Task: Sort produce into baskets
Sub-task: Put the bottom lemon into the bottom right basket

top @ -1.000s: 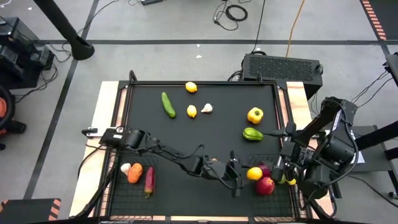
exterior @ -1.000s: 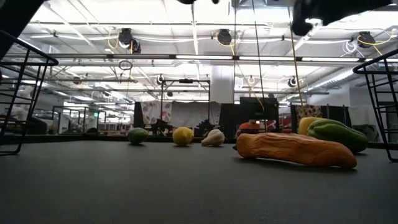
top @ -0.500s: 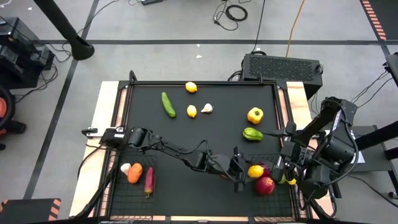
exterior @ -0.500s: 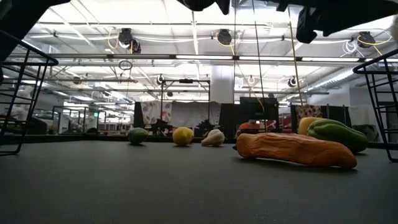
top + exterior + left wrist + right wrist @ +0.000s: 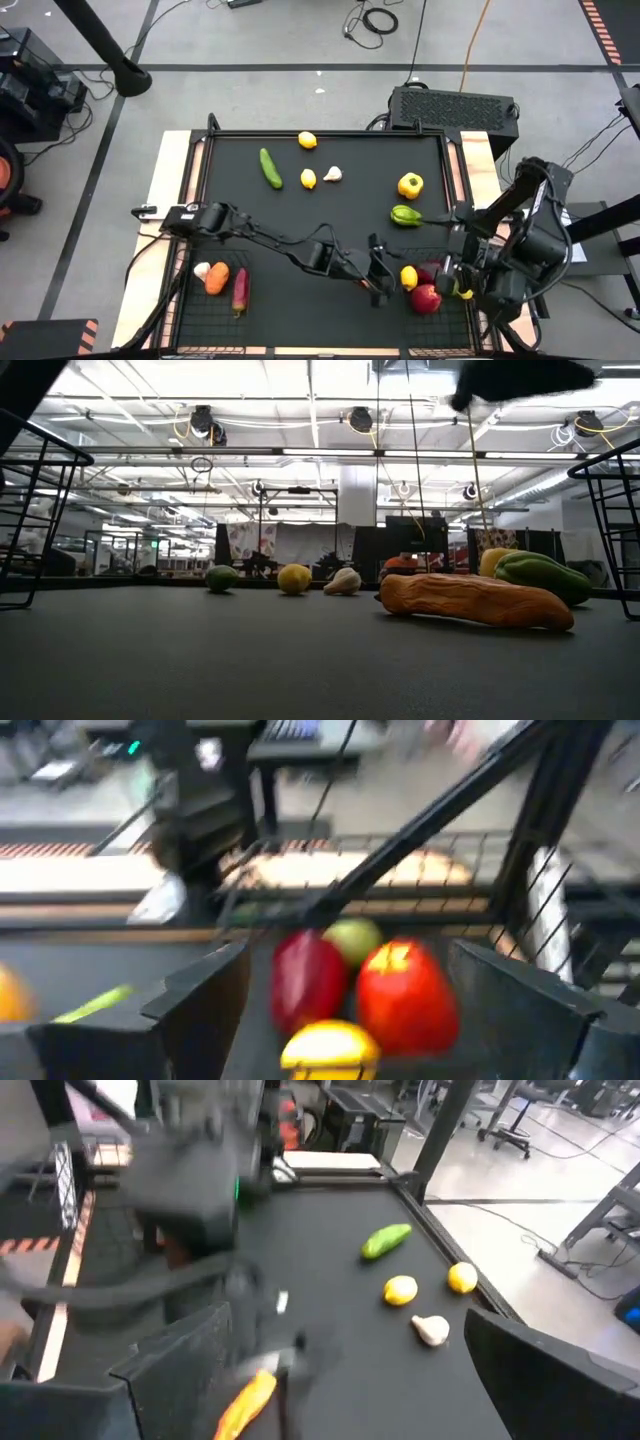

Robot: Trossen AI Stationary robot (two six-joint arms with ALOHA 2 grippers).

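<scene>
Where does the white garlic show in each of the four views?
High view: garlic on the far half of the black mat, just right of a lemon.
Low view: garlic near the middle, right of the same lemon.
Left wrist view: not in it.
Right wrist view: garlic on the mat, close to two lemons.
Shared landmark: the green cucumber, beyond that lemon.

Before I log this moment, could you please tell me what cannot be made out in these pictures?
- High view: the left gripper beside the lemon; contact too small to tell.
- High view: the right gripper is hidden under its own arm.
- Left wrist view: the piece behind the apple is blurred.
- Low view: both baskets are cut off at the edges.
</scene>
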